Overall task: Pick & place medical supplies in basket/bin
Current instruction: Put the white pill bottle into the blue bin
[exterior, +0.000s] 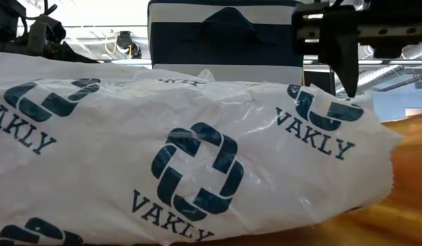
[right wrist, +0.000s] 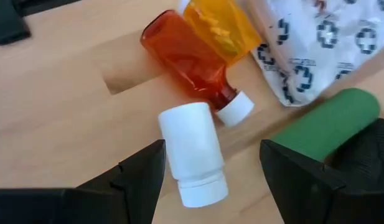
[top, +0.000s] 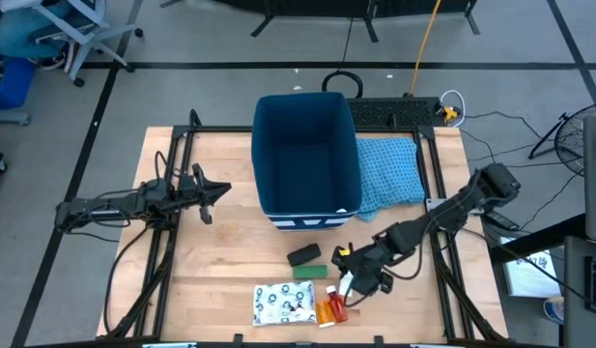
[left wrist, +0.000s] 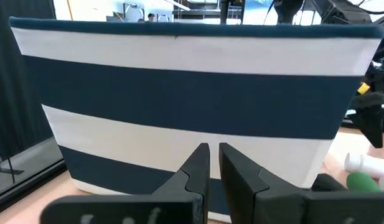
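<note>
Nothing has gone into the bin yet, as far as I can see; its inside looks bare from above, so the whole job seems left to do.

Nearest the front edge of the surface [top: 211, 290] lies the white packet [top: 286, 304], flat, with the orange bottle [top: 326, 311] and the red bottle [top: 336, 307] just beside it. Close to those, the white bottle [right wrist: 193, 152] lies on its side, touching the cap end of the red one. The right end effector [right wrist: 210, 171] hangs right over that white bottle, fingers spread wide to either side of it and gripping nothing. I'd guess the white bottle is the first pick.

A little farther back sit the green box [top: 310, 272] and the black piece [top: 303, 255], both untouched.

Beyond them stands the bin [top: 307, 159], striped at its lower front, with a blue cloth [top: 392, 169] beside it.

Off to the side, the left end effector [left wrist: 213, 163] waits near the bin's wall, fingers nearly together and empty.
</note>
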`<action>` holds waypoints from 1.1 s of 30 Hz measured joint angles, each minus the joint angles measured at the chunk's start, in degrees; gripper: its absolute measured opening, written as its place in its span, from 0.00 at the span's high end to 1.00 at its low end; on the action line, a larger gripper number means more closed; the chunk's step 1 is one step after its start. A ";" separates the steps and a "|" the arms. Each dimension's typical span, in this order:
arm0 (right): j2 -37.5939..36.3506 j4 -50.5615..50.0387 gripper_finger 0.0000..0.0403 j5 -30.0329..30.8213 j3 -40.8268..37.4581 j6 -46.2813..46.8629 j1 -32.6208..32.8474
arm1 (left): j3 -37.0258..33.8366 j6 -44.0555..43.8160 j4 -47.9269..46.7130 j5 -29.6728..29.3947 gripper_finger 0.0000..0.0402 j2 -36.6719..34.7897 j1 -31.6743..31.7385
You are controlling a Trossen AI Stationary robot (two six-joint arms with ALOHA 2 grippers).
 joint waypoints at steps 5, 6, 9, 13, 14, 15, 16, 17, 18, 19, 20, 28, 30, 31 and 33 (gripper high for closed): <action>3.32 0.43 0.37 -1.93 0.00 -1.64 -0.94 | 0.00 -0.18 -1.10 -0.44 0.91 -0.02 -0.01; 4.01 1.47 0.37 -2.35 0.00 -2.06 -0.73 | 0.00 -0.21 -1.20 -0.44 0.91 -0.02 -0.02; 6.07 2.56 0.37 -3.55 0.02 -3.20 -0.28 | 0.00 -0.58 -1.37 -0.44 0.91 -0.02 0.00; 8.32 1.95 0.37 -4.44 0.02 -3.02 -1.54 | 0.00 -1.30 -1.40 -0.44 0.91 -0.02 -0.01; 8.81 2.01 0.37 -5.00 0.02 -2.88 -1.88 | 0.00 -1.50 -1.42 -0.44 0.91 -0.02 -0.02; 9.18 2.19 0.37 -5.63 0.02 -2.84 -2.11 | 0.00 -1.57 -1.42 -0.45 0.91 -0.01 -0.02; 9.53 2.29 0.37 -6.42 0.02 -2.81 -2.32 | 0.00 -1.63 -1.42 -0.45 0.91 -0.02 -0.01; 9.81 2.38 0.37 -6.48 0.02 -2.79 -2.50 | 0.00 -1.63 -1.43 -0.44 0.91 -0.01 -0.01; 9.99 2.32 0.37 -6.61 0.02 -2.79 -2.70 | 0.00 -1.63 -1.43 -0.44 0.91 -0.01 -0.01; 10.07 2.24 0.37 -6.67 0.02 -2.78 -2.92 | 0.00 -1.60 -1.42 -0.44 0.91 -0.02 -0.02; 10.07 2.11 0.37 -6.69 0.02 -2.71 -3.14 | 0.00 -1.55 -1.44 -0.44 0.91 -0.02 -0.02; 8.79 2.39 0.50 -8.18 0.02 0.82 -4.52 | 0.00 -1.40 -1.44 -0.44 0.91 -0.01 -0.01; 8.50 2.76 0.56 -9.29 0.02 1.47 -4.93 | 0.00 -1.36 -1.46 -0.44 0.91 -0.02 0.00; 8.26 2.93 0.59 -10.05 0.02 1.68 -5.12 | 0.00 -1.34 -1.44 -0.44 0.91 -0.02 0.00; 7.82 3.27 0.62 -11.67 0.00 3.08 -5.40 | 0.00 -1.34 -1.44 -0.44 0.91 -0.02 -0.02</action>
